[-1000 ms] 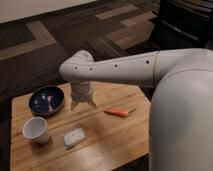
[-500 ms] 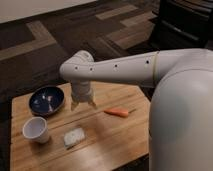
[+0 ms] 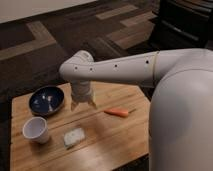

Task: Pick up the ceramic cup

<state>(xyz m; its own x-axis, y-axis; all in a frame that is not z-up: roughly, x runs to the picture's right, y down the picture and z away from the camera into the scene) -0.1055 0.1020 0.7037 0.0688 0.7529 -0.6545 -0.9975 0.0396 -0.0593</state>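
— since your gripper (image 3: 83, 104) hangs by the blue bowl (image 3: 46, 100), jaws apart and empty, where's the ceramic cup (image 3: 36, 130)?
— upright at the table's (image 3: 112, 142) near left corner, well apart from your gripper; standing alone, so you can close around it.

Gripper (image 3: 83, 105) hangs over table (image 3: 125, 142) toward its back-left part, fingers (image 3: 75, 104) pointing down & set apart. Bowl (image 3: 46, 100) on table just left of the fingers, abt level w/ them. Ceramic cup (image 3: 36, 130) upright on table, left of & in front of the fingers, directly in front of bowl. Small flat pad (image 3: 74, 136), poss. a sponge, lies in front of the fingers, just right of cup. Carrot (image 3: 118, 112) lies flat to the right of the fingers, well apart from cup.
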